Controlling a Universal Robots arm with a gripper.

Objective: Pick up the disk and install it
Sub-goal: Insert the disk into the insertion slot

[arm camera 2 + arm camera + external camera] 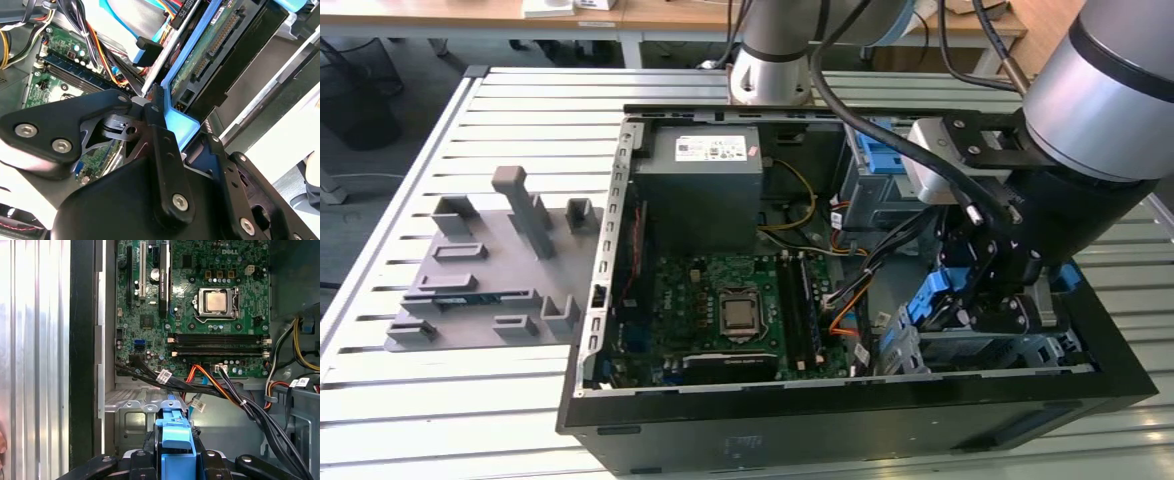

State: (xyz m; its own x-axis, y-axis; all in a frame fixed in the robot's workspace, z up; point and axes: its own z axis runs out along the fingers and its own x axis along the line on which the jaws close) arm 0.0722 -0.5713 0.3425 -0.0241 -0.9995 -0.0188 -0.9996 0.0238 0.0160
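Observation:
My gripper (987, 300) is shut on the disk (935, 297) and holds it edge-on inside the open computer case, at the exterior view's right. Its blue carrier frame shows beside the black fingers (1014, 275). It hangs just above the metal drive cage (987, 347) in the case's near right corner. In the second wrist view the disk (220, 35) shows its green circuit side and blue frame, pinched at its corner by my gripper (172, 122). In the first wrist view the blue frame of the disk (175, 432) stands over the grey drive cage (132, 415).
The case holds a motherboard (727, 300), a grey power supply (700, 180) and loose cables (210, 385) running close past the disk. Another blue carrier (887, 150) sits at the case's back right. A grey parts fixture (487, 265) lies on the slatted table (400, 420).

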